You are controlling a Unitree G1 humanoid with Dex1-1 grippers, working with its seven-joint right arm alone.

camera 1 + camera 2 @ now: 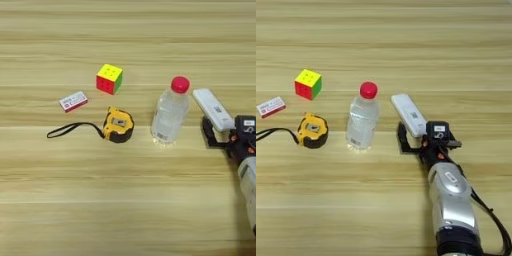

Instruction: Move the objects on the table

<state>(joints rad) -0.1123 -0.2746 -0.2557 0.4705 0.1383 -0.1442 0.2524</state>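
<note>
right gripper (pixel 412 136) sits at the near end of the white remote (pixel 410 114), one black finger (pixel 402 140) on its left side, but can't tell if it's clamped. water bottle (pixel 362 120) stands upright just left, looks full, label unreadable. tape measure (pixel 312 130) and strap (pixel 70 129) further left on the table (pixel 384 45); small box (pixel 73 101) print illegible, cube (pixel 110 78) beyond.

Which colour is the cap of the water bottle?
Red; the cap shows best in the left eye view.
</note>
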